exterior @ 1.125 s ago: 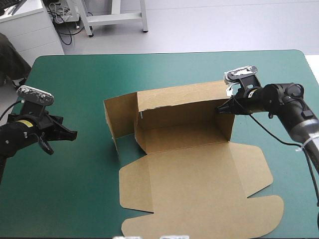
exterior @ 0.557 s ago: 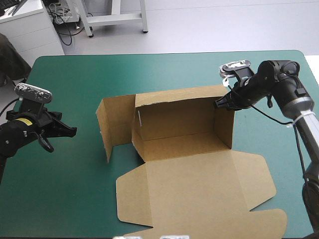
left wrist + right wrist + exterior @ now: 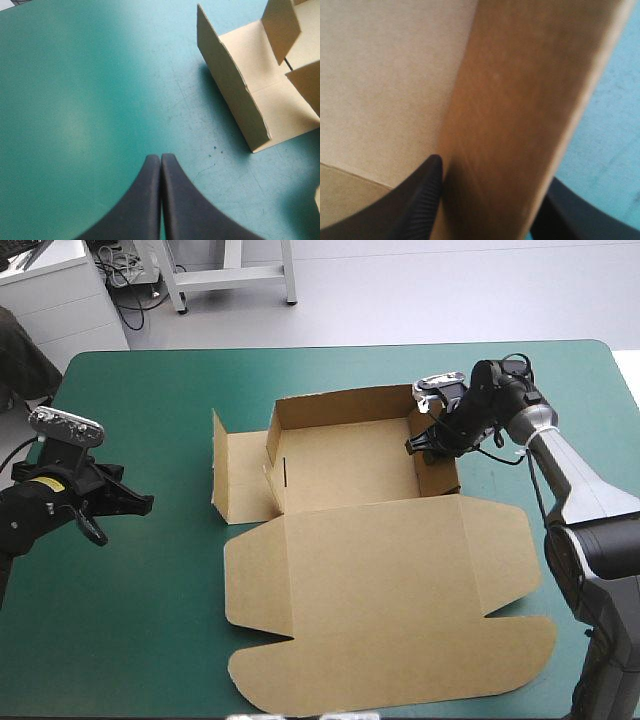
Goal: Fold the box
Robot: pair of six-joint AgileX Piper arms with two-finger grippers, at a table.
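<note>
Box (image 3: 350, 455) stands open, right gripper (image 3: 422, 448) still astride its right wall.

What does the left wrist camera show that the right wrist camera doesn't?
Only the left wrist view: the left hand shut and empty over the teal-green cover, the box ahead and apart, its left flap upright. Only the right wrist view: the right hand part open over the box's right wall, a finger on each side. Both: brown board and some cover.
</note>
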